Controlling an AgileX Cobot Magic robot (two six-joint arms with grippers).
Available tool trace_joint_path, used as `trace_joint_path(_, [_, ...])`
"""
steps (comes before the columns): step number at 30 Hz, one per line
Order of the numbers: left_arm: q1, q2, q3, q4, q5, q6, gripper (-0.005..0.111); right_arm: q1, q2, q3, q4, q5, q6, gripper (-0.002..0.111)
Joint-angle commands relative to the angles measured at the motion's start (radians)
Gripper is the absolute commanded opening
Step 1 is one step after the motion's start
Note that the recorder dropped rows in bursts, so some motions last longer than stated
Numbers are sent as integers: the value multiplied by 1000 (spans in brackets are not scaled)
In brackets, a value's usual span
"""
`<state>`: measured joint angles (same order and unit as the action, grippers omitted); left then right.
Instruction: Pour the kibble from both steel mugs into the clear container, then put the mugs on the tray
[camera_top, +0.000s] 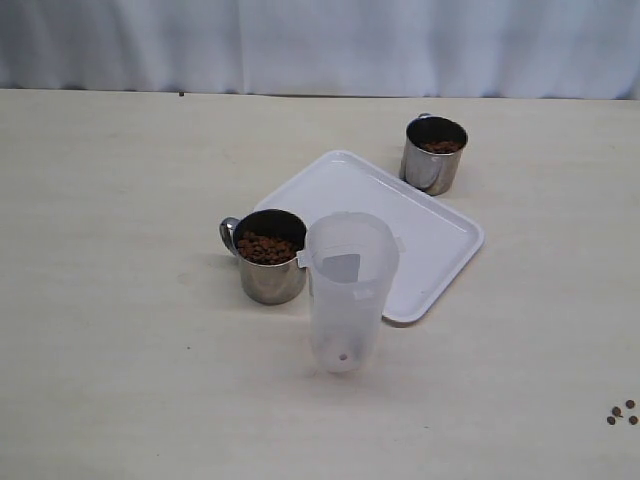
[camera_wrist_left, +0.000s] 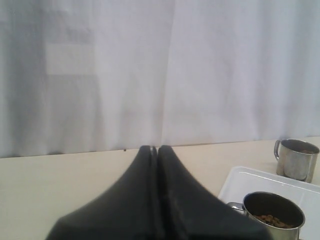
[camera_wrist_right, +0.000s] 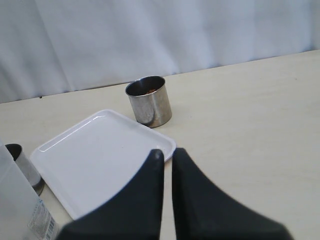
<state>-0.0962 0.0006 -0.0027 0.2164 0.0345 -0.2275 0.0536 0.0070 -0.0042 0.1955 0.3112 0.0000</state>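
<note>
Kibble (camera_top: 265, 247) was small, round and dark brown, and it filled the nearer mug (camera_top: 270, 257) only about halfway. This mug was of shiny steel, with a small loop handle on the side away from the clear container (camera_top: 348, 290). It stood on the pale table (camera_top: 120, 300), close to the left gripper (camera_wrist_left: 154, 148) and a little ahead of it, off to one side. The farther mug (camera_top: 434, 155) was of the same kind and also had brown kibble inside, lower in the cup. It stood well ahead of both grippers, just beyond the far edge of the tray (camera_top: 420, 250).

The tray was white, flat and bare, with rounded corners and a low rim. One of its corners lay just in front of the fingertips of the right gripper (camera_wrist_right: 167, 152). The clear container stood upright between the nearer mug and the tray, just beside both, and it was taller than the mugs. It was nearly empty; one dark speck showed near its bottom, and I cannot tell what it was. A few loose pellets (camera_top: 622, 413) lay on the table, well apart from everything else. A white curtain (camera_top: 300, 45) hung behind the table.

Both grippers were closed with nothing between the fingers. The clear container stood between the right one and the nearer mug.
</note>
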Motion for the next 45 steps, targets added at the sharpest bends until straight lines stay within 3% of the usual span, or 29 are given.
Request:
trace_joint_path(1, [-9,-1,3,6,-17,-6,0,-6,1,4,2,-15,-7,5])
trace_joint_path(24, [-9,-1,3,-52,41,-9,0,-6,1,4,2,-15,-7,5])
trace_joint_path(33, [-9,3,3,-54,-117,-85,0,-6,1,4,2,-15,-7,5])
trace_joint_path(38, [-9,116,3,-26,-124,-85,0,-6,1,4,2,-15,-7,5])
trace_joint_path(42, [-9,174,3,95,-146,-83,0,-6,1,4,2,-15,-7,5])
trace_joint_path(45, [-9,179,3,58,-138,-92,0,-6,1,4,2,-15,-7,5])
